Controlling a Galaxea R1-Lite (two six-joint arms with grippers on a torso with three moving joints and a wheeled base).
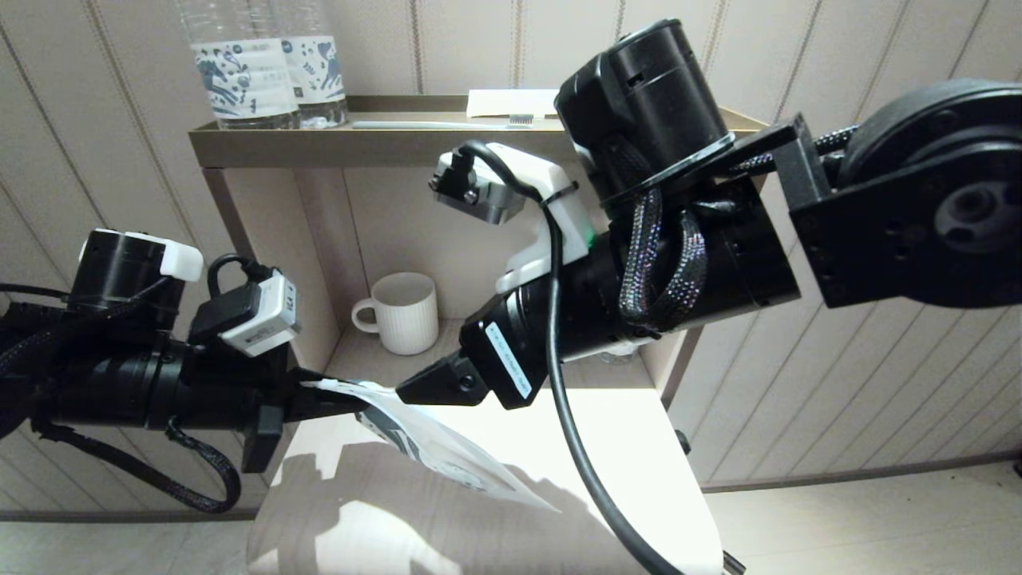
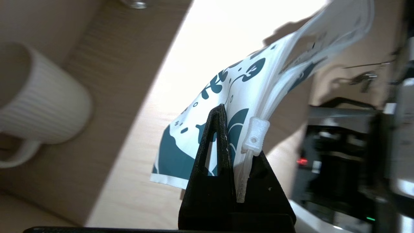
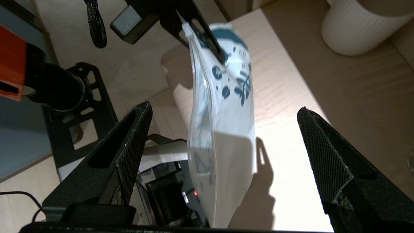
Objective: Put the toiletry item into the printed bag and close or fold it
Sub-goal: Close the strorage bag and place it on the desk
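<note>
The printed bag [image 1: 447,459], white with dark blue motifs, hangs slanting above the pale table [image 1: 639,447]. My left gripper [image 1: 339,399] is shut on its upper end. The left wrist view shows the left gripper [image 2: 239,142] pinching the printed bag [image 2: 245,77] beside its white zip slider [image 2: 255,136]. My right gripper [image 1: 415,387] hovers at that same end. In its wrist view the right gripper [image 3: 223,110] stands wide open, and the printed bag [image 3: 226,129] hangs between the fingers [image 3: 326,155] without touching them. The toiletry item is on the shelf top.
A ribbed white mug [image 1: 403,311] stands in the open shelf behind the table. On the shelf top are two water bottles [image 1: 255,64], a toothbrush [image 1: 439,124] and a white packet [image 1: 511,102]. Wall panels rise behind.
</note>
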